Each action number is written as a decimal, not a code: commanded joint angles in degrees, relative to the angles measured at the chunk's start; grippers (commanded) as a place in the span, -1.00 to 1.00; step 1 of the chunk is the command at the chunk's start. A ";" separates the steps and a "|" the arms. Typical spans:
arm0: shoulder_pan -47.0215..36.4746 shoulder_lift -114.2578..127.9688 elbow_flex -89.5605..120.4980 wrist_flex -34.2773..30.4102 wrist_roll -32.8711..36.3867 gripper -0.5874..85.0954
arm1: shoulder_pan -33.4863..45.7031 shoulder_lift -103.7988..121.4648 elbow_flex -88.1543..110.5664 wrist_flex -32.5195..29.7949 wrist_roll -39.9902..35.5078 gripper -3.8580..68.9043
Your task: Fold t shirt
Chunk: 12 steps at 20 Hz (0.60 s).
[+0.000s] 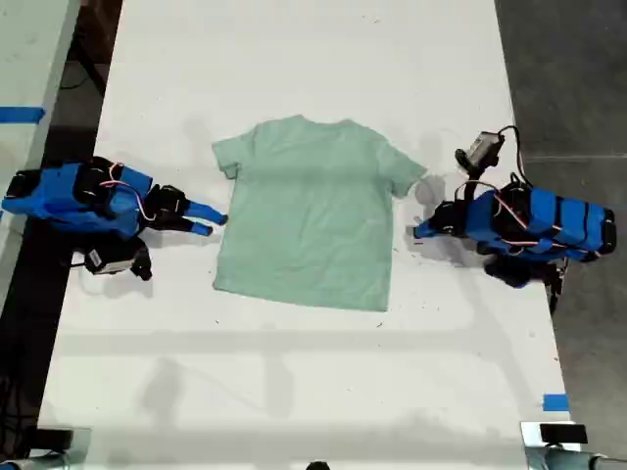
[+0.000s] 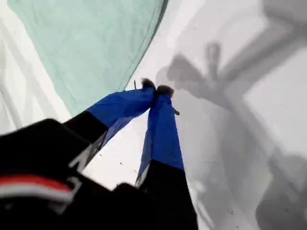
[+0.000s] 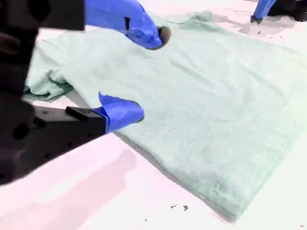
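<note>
The pale mint-green t shirt (image 1: 309,211) lies flat and spread out, neck away from the camera, on the white table (image 1: 294,392). At the shirt's edge on the exterior view's left is my second gripper (image 1: 211,220), open, with nothing held. In the second wrist view the gripper (image 3: 144,74) straddles the t shirt (image 3: 206,110) beside a sleeve (image 3: 43,86). On the exterior view's right, just off the shirt's other edge, my first gripper (image 1: 419,232) is shut and empty. The first wrist view shows its tips (image 2: 156,89) together over bare table beside the t shirt (image 2: 91,43).
Blue tape marks sit at the exterior view's left edge (image 1: 20,115) and lower right (image 1: 555,401). Grey floor (image 1: 568,78) runs along the table's edge on the exterior view's right. My first gripper (image 3: 261,9) shows across the shirt in the second wrist view.
</note>
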<state>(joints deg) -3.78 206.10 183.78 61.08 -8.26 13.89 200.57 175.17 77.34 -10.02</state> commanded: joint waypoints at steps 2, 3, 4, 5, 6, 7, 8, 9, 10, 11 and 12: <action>-0.62 0.35 0.18 0.00 0.44 -0.51 | -0.79 0.26 2.46 0.09 0.79 -0.87; -0.62 0.35 0.18 0.00 0.44 -0.51 | -0.53 0.26 2.46 0.09 0.53 -0.87; -0.62 0.35 0.18 0.00 0.44 -0.51 | -0.26 0.35 2.37 0.18 0.00 -0.87; -0.62 0.35 0.18 0.00 0.44 -0.51 | 0.00 0.35 1.67 1.49 0.00 -0.87; -0.62 0.35 0.18 0.09 0.44 -0.51 | -0.53 0.44 0.53 2.46 0.44 -0.87; -0.62 0.35 0.18 0.09 0.44 -0.51 | -1.14 0.44 -1.05 2.55 -0.62 -0.87; -0.62 0.35 0.18 0.09 0.44 -0.51 | -1.14 0.44 -2.55 3.25 -0.53 -0.87; -0.62 0.35 0.18 0.09 0.44 -0.51 | -1.93 0.35 -4.75 3.52 1.41 -0.88; -0.62 0.35 0.18 0.09 0.44 -0.51 | -2.46 0.09 -7.91 1.05 0.62 -0.88; -0.62 0.35 0.18 0.09 0.44 -0.51 | -0.62 -1.23 -12.39 0.70 -1.05 -0.88; -0.62 0.35 0.18 0.09 0.44 -0.51 | 3.60 -5.10 -17.67 1.85 -4.39 -0.85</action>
<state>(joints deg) -3.78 206.10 183.78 61.08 -8.26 12.83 199.69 167.70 79.80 -10.28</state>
